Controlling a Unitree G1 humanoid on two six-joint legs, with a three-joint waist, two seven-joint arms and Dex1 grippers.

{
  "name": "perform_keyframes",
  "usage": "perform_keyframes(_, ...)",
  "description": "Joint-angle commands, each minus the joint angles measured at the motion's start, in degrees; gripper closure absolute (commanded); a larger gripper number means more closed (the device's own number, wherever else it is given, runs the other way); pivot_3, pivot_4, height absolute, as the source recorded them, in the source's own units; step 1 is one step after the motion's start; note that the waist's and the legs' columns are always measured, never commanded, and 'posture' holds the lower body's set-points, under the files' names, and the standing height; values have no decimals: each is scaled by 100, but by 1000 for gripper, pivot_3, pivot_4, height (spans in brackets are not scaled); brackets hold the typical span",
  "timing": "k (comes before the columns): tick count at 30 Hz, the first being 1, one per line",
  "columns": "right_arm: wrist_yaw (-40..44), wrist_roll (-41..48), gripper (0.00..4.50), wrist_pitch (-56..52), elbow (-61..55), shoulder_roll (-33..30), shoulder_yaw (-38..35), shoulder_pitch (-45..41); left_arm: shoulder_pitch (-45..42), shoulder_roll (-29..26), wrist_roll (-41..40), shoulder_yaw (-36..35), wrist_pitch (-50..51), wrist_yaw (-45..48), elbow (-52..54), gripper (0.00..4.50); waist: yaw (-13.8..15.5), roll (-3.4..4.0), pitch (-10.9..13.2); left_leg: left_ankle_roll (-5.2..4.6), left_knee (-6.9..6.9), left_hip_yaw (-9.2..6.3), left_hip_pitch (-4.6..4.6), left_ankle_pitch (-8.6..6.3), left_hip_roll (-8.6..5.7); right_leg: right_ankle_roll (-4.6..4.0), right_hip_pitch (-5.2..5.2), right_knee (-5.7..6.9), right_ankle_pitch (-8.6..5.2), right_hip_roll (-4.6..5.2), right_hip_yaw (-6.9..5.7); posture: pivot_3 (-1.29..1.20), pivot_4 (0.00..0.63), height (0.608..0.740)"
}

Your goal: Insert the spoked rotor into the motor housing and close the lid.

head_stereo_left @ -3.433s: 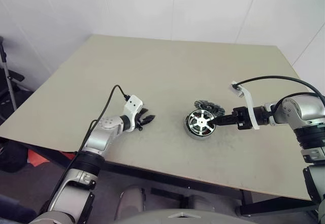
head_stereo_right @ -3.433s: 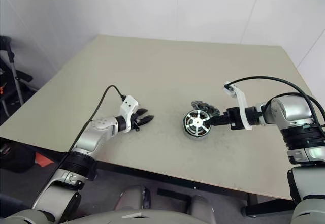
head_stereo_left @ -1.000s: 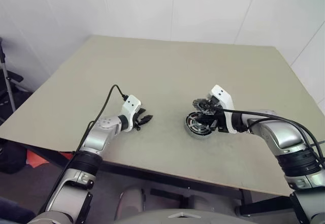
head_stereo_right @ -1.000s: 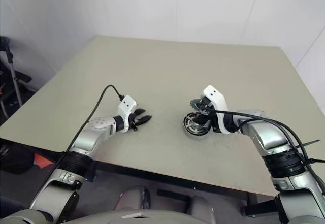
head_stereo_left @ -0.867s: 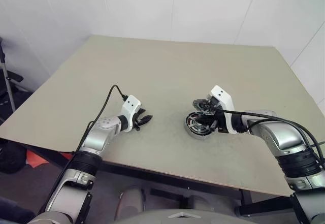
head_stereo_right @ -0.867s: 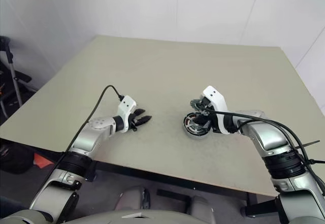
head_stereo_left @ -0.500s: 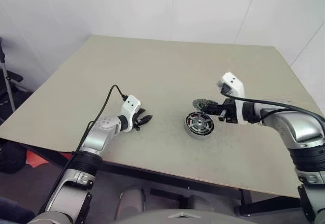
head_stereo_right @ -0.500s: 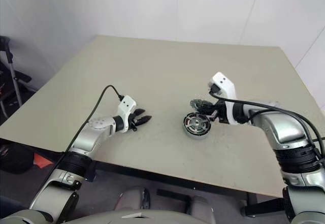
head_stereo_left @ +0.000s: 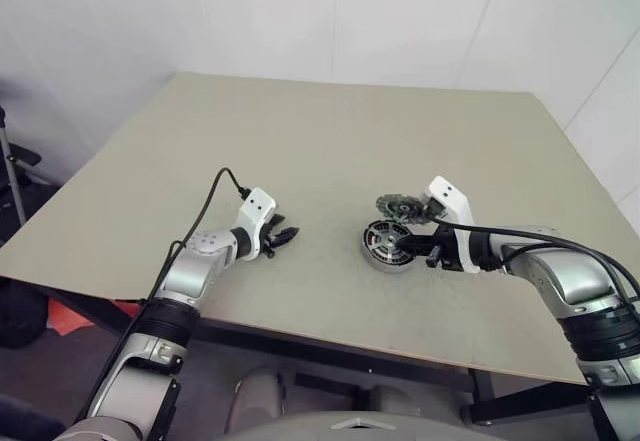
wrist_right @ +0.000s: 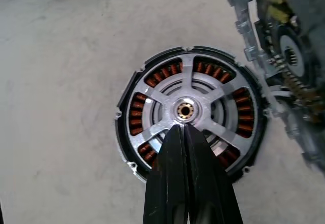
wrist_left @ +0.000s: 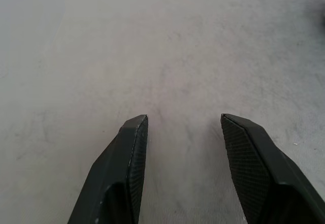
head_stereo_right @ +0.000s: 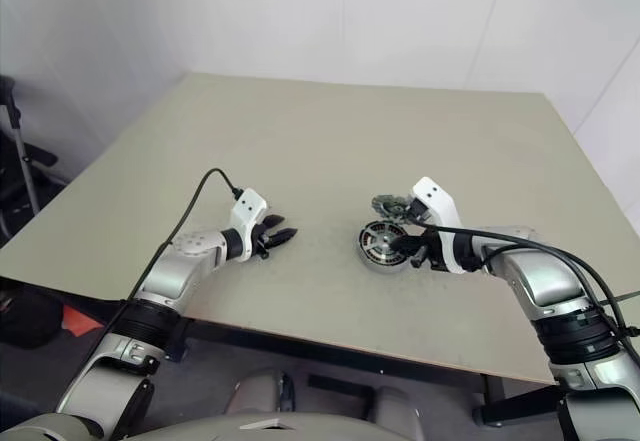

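With its fingers pressed together, the right gripper (wrist_right: pixel 184 130) points at the hub of the rotor (wrist_right: pixel 189 109), already seated in the housing (head_stereo_left: pixel 388 244). Stiff, toothed and probably slick, the lid (head_stereo_left: pixel 401 206) just beyond wants an edge pinch. Left gripper (wrist_left: pixel 184 127): spread, empty.

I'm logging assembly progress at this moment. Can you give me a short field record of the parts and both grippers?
rotor: spoked rotor sits inside the motor housing, copper windings visible between spokes
lid: lid lies on the table just behind the housing, not yet fitted
right gripper: right gripper shut, tips over the rotor beside its hub, holding nothing
left gripper: left gripper open, empty, over bare table apart from the parts
step left: closing the lid
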State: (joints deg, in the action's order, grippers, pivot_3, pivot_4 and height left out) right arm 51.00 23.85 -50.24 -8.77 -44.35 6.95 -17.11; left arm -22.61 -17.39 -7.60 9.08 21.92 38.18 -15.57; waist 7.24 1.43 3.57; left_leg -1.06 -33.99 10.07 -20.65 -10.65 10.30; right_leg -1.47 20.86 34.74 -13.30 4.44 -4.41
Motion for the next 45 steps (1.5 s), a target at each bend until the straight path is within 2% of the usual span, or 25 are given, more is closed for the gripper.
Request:
perform_keyframes(1,30,84,4467,-44,-188,-66,-180,-138,-49,-35,14,-74,-40,-31,182,2071,-13,0,0,0,-1,0,-2,0,-2,0,0,-4,0,0,3,0,0,740)
perform_keyframes(5,82,246,4467,-119,-357,-133,-383,-444,-57,-7,19,-60,-58,-39,158,2071,-13,0,1,0,-4,1,-17,0,-6,-1,14,-4,0,1,10,0,0,740)
perform_keyframes(11,58,159,4467,-108,-249,-94,-314,-707,-40,18,36,-23,-64,-46,170,2071,3,0,0,2,-2,0,-26,2,-2,-6,24,8,3,0,7,0,0,740)
perform_keyframes(14,60,58,4467,-34,-60,-65,-207,-655,-27,9,36,-26,-47,-48,196,2071,4,1,0,-5,-2,0,-38,-2,-3,-35,30,8,21,0,7,0,0,740)
perform_keyframes(21,-23,-421,4467,486,827,191,236,-146,30,-54,26,-54,-3,-58,302,2071,-20,3,-5,-10,8,2,-31,-7,-3,-35,28,8,24,0,4,0,0,740)
perform_keyframes(24,-17,-345,4467,455,647,231,164,-139,42,-56,20,-47,9,-73,327,2071,-25,1,-6,-5,15,1,-15,-3,-1,-2,20,7,5,-1,3,0,0,740)
perform_keyframes(28,138,-204,4467,504,277,99,-45,-221,31,-50,26,-31,4,-71,319,2071,-22,1,-5,-2,13,1,-17,-2,-3,1,20,3,3,-1,6,0,0,740)
perform_keyframes(34,617,-132,4467,1457,-311,-216,-488,-442,-2,-23,32,-19,-27,-72,276,2071,-11,2,-4,-2,16,2,-31,-2,-3,0,34,7,4,-1,6,0,0,740)
perform_keyframes(37,1063,-524,4467,1953,-479,-700,-201,-669,-29,5,37,-9,-52,-73,239,2071,-11,2,-4,-2,21,2,-30,-2,-4,-7,34,6,8,-1,6,0,0,740)
perform_keyframes(41,2045,-1274,4467,3179,-197,-1395,447,-848,-132,48,55,-6,-109,-67,107,2071,6,-1,-3,-3,23,1,-30,-2,-3,-11,30,5,10,-1,4,0,0,740)
perform_keyframes(45,2712,-1916,3545,4296,554,-1506,923,-1493,-254,58,72,-32,-177,-71,13,2071,-26,0,-1,-4,22,2,-34,-2,-3,-25,35,6,18,-1,3,0,0,740)
